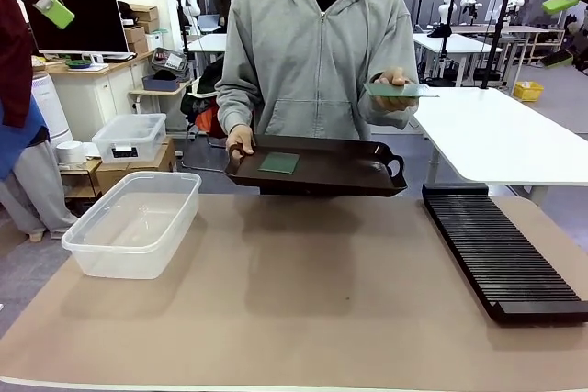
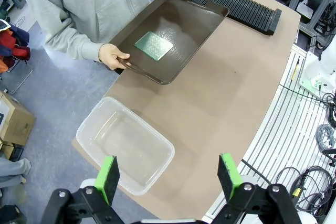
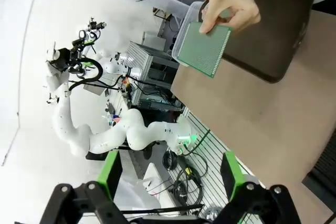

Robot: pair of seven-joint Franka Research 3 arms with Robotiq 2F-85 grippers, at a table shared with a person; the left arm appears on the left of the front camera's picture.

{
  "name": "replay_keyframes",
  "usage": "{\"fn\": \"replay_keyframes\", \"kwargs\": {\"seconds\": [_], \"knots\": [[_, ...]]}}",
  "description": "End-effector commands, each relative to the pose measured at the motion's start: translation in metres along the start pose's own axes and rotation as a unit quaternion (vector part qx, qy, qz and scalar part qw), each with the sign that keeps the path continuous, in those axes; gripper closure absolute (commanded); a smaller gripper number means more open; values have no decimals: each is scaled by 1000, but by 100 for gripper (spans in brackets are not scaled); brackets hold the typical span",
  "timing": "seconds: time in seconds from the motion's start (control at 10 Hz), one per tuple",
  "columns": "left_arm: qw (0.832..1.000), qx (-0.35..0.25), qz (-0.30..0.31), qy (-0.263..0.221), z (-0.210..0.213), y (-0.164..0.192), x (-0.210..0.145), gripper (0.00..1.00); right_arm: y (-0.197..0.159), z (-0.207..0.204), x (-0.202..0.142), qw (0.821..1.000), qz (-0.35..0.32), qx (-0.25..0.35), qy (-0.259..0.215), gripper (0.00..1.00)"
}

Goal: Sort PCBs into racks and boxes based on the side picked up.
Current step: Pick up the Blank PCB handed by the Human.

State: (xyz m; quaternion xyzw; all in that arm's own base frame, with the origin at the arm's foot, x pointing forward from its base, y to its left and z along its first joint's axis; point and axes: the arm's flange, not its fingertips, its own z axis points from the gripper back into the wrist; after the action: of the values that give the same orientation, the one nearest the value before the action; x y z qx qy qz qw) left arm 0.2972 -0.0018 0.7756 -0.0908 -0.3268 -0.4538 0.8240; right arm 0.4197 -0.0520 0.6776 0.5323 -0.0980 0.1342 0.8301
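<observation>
- The left gripper (image 2: 169, 177) hangs high above the table, its green-padded fingers spread wide with nothing between them. Below it sits a large clear plastic tub (image 2: 121, 140), empty.
- The right gripper (image 3: 170, 174) is also wide open and empty. It faces the person's hand (image 3: 228, 1), which pinches a thin green rectangular circuit board (image 3: 205, 50) by one edge, in the air beside the tray.
- A second green board (image 1: 278, 162) lies flat in the dark brown handled tray (image 1: 312, 188), which the person holds at the table's far edge.
- A long black slotted rack (image 1: 501, 254) lies on the robot's right side.
- The offered board looks light, stiff and smooth-faced, so it may slip. The free edge opposite the person's fingers seems the best hold, with one pad on each face.
</observation>
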Motion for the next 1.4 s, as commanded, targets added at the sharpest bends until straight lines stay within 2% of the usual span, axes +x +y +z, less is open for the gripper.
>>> {"fn": "replay_keyframes", "kwargs": {"seconds": [0.0,0.1,0.6,0.8,0.9,1.3], "knots": [[1000,-4,-2,-3,-1,0,-1,0,5,7,-3,996,42,-42,-65,0],[1000,-4,-2,-3,-1,0,-1,0,0,0,0,1000,0,0,0,0],[1000,-4,-2,-3,-1,0,-1,0,-2,0,0,1000,7,-3,-3,0],[1000,-4,-2,-3,-1,0,-1,0,-42,-28,13,996,-76,52,4,0],[1000,-4,-2,-3,-1,0,-1,0,-60,-30,30,990,-109,87,38,0],[1000,-4,-2,-3,-1,0,-1,0,-109,-70,51,970,-153,180,49,0]]}}
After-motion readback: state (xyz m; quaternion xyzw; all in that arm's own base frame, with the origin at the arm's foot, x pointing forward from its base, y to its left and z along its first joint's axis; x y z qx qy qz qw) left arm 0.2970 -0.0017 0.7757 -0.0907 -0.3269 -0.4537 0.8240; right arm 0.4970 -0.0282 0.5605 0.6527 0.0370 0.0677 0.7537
